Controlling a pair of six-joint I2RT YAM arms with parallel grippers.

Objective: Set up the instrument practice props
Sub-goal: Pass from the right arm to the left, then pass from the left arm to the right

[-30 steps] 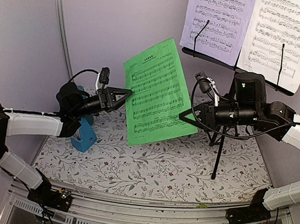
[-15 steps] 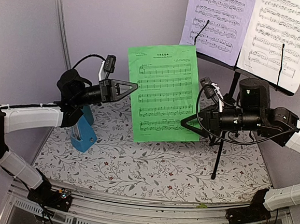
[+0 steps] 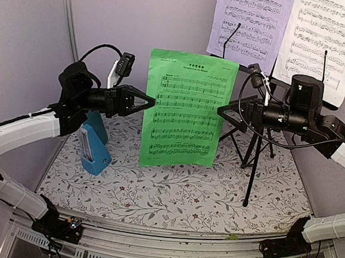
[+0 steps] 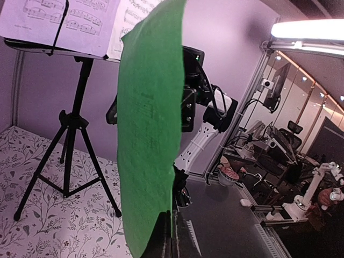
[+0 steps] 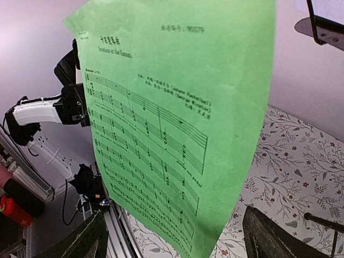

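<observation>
1. The green sheet-music page (image 3: pixel 186 109) hangs upright in the air over the table's middle, with its staves facing the near edge.
2. The left tool (image 3: pixel 153 102) is clamped on the page's left edge. The right tool (image 3: pixel 223 112) is at its right edge, jaws apart.
3. The left wrist view shows the page edge-on, while the right wrist view shows its print.
4. A floral table (image 3: pixel 173 195) carries the black music stand (image 3: pixel 252 159) toward its back right corner and the blue metronome (image 3: pixel 96 153) near its left edge.

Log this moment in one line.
left gripper: shut on green sheet | right gripper: open at sheet's right edge | sheet: upright, airborne
</observation>
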